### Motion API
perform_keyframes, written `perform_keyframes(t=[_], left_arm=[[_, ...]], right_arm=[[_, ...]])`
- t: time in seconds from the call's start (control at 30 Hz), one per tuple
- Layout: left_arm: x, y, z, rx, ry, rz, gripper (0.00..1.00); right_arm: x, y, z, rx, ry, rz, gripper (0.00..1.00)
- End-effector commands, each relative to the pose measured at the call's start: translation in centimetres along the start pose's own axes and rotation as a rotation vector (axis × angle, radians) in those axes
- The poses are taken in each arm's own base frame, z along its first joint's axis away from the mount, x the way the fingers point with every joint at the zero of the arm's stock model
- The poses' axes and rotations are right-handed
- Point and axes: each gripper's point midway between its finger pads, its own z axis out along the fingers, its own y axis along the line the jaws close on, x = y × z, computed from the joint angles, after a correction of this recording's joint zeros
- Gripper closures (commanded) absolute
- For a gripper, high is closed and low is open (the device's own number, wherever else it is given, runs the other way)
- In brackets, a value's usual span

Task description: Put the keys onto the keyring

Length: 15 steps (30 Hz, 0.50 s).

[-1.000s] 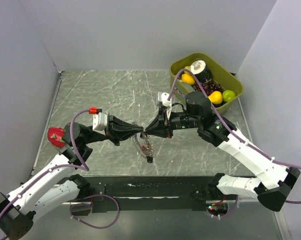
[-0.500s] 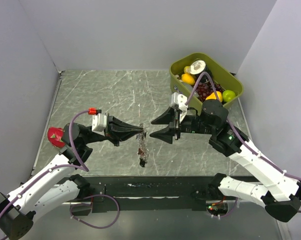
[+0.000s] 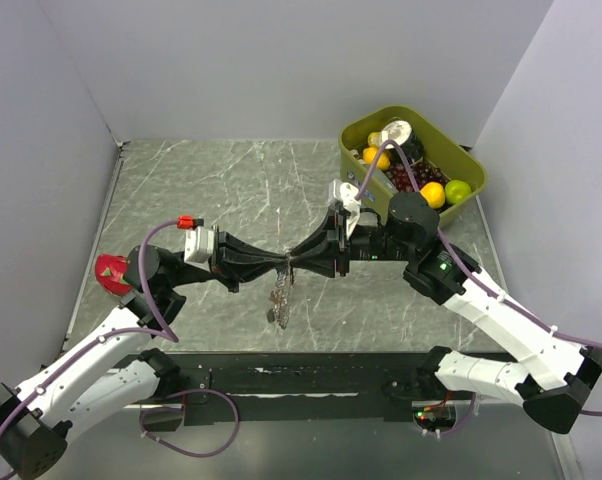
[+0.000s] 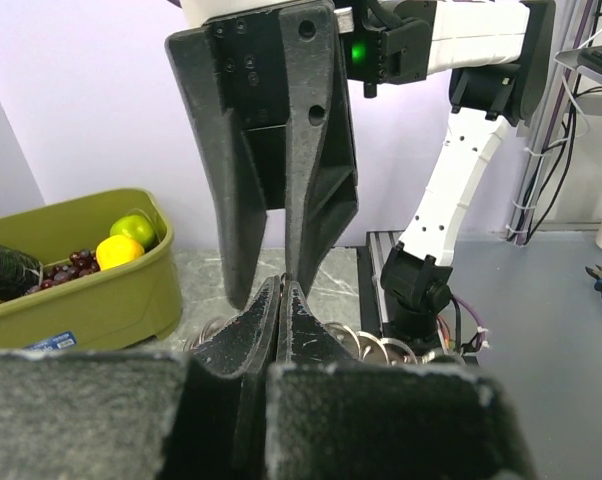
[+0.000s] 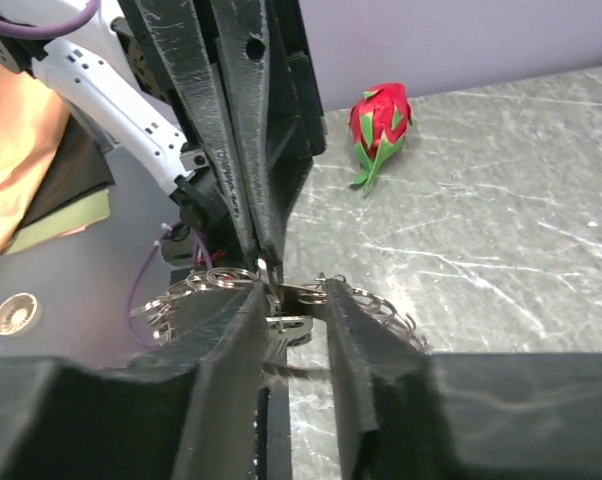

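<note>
1. The grey marbled worktop fills the space between pale walls; both arms reach over its middle.
2. The left arm and the right arm, white with black wrists, come in from the two near corners and meet tip to tip; a purple cable loops along each.
3. An olive-green tub stands at the far right corner; it holds a green round fruit, yellow-orange fruit and dark grapes; in the top view the right arm's wrist and cable cross in front of the tub's near side.
4. A red fruit with green leaves lies on the worktop at the left edge, well apart from the fingers; from above the left arm's elbow partly hides it.
5. The left fingers are pressed together, pinching the keyring's wire at their tips.
6. The right fingers stand part-way apart, one either side of a stretch of the ring just beside the left tips; whether they press on it I cannot tell.
7. The keyring hangs off the worktop below the meeting tips, its coils spreading to both sides in the right wrist view; the fingers hide the pinched part from above.
8. The keys show only as a dark clump at the ring's low end; too small to tell apart.
</note>
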Motion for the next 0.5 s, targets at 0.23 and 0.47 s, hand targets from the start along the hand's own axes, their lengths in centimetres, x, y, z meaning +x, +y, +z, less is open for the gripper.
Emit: perform_keyframes(t=[0.23, 0.47], left_arm=[[-2.6, -0.6, 0.5, 0.034, -0.048, 0.068, 0.99], [-0.8, 0.4, 0.4, 0.023, 0.142, 0.094, 0.67]], right_arm=[[-1.0, 0.5, 0.4, -0.037, -0.015, -0.022, 1.0], [0.9, -0.5, -0.2, 0.008, 0.121, -0.056, 1.0]])
